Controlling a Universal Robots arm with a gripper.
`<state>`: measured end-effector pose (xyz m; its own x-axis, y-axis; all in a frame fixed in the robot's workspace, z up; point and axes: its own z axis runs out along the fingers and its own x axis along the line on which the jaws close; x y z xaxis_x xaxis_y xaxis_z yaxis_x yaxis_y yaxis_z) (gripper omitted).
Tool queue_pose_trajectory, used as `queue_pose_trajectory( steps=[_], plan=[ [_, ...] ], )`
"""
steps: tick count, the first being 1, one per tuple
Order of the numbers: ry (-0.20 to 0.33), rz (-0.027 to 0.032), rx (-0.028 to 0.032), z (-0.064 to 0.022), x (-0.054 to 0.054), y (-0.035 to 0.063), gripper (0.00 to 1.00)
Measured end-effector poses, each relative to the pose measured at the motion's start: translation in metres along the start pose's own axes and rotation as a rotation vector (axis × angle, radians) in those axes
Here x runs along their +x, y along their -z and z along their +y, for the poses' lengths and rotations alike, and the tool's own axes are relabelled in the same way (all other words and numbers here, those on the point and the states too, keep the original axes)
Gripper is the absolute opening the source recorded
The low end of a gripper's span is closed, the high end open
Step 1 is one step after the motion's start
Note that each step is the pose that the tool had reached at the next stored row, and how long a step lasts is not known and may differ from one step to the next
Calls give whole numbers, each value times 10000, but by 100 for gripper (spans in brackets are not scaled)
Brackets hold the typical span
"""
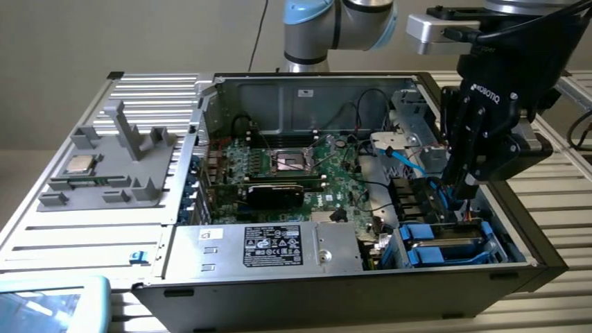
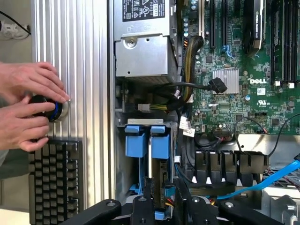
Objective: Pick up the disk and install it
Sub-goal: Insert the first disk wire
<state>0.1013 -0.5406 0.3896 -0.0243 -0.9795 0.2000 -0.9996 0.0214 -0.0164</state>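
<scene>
- Your gripper (image 1: 465,191) tips drop behind the case (image 1: 518,260) wall in the exterior view, grip unreadable.
- The disk (image 2: 146,140) is mostly buried in its bay.
- Both hands (image 2: 28,110) are cut off at the wrist view's edge.

Cables (image 1: 407,156) and a blue cable (image 2: 276,176) crowd the bay beside the disk (image 1: 444,244); the case wall (image 1: 518,229) hems its other side.

Arm upright, tool (image 1: 459,189) pointing down, fingers (image 2: 149,187) partly spread
</scene>
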Motion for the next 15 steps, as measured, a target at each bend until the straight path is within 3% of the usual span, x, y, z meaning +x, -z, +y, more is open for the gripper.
queue_pose_trajectory(
  steps=[15],
  plan=[
    [0,-1,-4,0,0,0,31]
  ],
)
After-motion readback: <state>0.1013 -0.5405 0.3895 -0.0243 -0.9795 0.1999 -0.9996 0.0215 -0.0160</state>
